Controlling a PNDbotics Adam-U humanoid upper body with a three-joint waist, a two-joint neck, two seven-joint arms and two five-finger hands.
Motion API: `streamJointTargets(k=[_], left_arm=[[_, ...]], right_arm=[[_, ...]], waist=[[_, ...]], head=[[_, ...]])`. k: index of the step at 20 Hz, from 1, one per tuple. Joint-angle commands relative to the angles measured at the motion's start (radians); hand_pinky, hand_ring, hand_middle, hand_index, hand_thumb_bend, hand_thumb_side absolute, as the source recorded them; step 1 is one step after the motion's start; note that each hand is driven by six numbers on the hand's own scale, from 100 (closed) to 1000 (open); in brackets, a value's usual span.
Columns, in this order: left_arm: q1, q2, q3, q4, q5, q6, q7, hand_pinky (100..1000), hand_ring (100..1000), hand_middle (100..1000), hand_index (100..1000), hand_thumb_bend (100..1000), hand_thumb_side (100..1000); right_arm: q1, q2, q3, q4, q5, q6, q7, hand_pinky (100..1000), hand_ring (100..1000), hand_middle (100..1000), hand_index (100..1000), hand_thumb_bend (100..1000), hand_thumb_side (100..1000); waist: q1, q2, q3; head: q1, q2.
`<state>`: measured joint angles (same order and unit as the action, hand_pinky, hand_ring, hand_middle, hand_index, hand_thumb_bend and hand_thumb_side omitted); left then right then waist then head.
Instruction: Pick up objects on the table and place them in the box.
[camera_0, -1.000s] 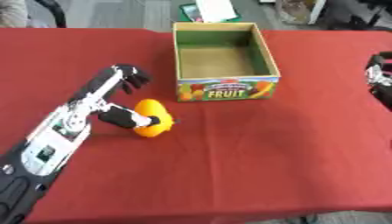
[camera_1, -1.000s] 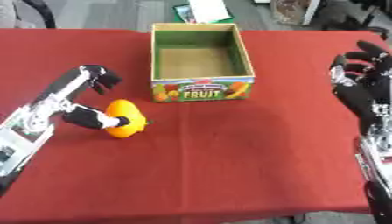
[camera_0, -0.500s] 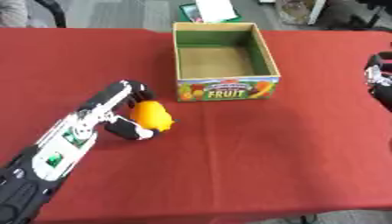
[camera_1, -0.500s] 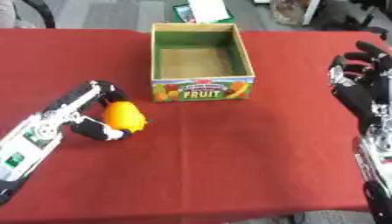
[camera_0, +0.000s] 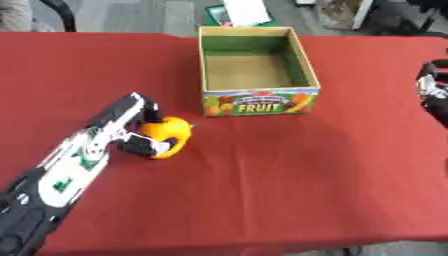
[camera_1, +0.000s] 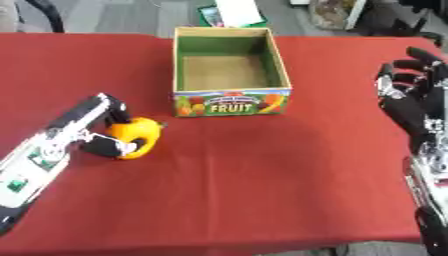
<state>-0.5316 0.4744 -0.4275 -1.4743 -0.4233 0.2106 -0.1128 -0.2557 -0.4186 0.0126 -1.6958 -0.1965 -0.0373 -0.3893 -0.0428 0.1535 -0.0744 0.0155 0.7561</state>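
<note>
An orange round fruit (camera_0: 169, 136) lies on the red table, in front and to the left of the open cardboard box (camera_0: 255, 98) printed FRUIT. My left hand (camera_0: 138, 131) is curled round the fruit from its left side, thumb and fingers wrapping it. The box looks bare inside. At the table's right edge my right hand (camera_1: 413, 95) is raised with its fingers spread, holding nothing.
The red tablecloth (camera_0: 289, 170) covers the whole table. Behind the box, off the table's far edge, a green thing with white paper (camera_0: 234, 12) is visible.
My left hand has closed further round the orange fruit and stays on it at about the same spot on the table. The right hand has not moved.
</note>
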Motion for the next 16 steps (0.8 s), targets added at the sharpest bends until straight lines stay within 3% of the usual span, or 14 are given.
streamJointTargets(k=[1,5,8,12,16], left_arm=[[-0.032,0.023,0.033,-0.070,0.013,0.005,0.028,415,358,270,369,464,100],[-0.100,0.039,0.065,-0.152,0.013,0.041,0.048,428,365,273,372,478,100],[-0.170,0.030,0.069,-0.148,0.006,0.066,0.050,432,369,276,375,482,100],[-0.276,-0.021,0.064,-0.052,-0.012,0.082,0.068,444,380,286,385,485,100],[-0.362,-0.109,0.077,0.131,-0.078,0.049,0.121,470,401,296,394,486,100]], right_arm=[[-0.011,-0.018,-0.008,-0.011,-0.008,-0.003,0.001,631,618,639,809,182,114],[-0.008,-0.018,-0.006,-0.010,-0.009,-0.002,0.002,631,618,639,809,182,114],[-0.008,-0.017,-0.002,-0.009,-0.009,-0.001,0.006,630,618,638,809,184,113],[-0.012,-0.015,0.006,-0.008,-0.011,0.000,0.013,630,618,638,809,181,114],[-0.023,-0.013,0.016,-0.009,-0.012,0.003,0.022,630,618,638,809,186,112]], waist=[[0.000,-0.017,0.000],[0.001,-0.023,-0.003],[0.002,-0.026,-0.013],[0.003,-0.025,-0.037],[0.006,-0.017,-0.072]], head=[[-0.002,0.003],[0.000,0.007],[0.004,0.007],[0.013,0.004],[0.029,-0.004]])
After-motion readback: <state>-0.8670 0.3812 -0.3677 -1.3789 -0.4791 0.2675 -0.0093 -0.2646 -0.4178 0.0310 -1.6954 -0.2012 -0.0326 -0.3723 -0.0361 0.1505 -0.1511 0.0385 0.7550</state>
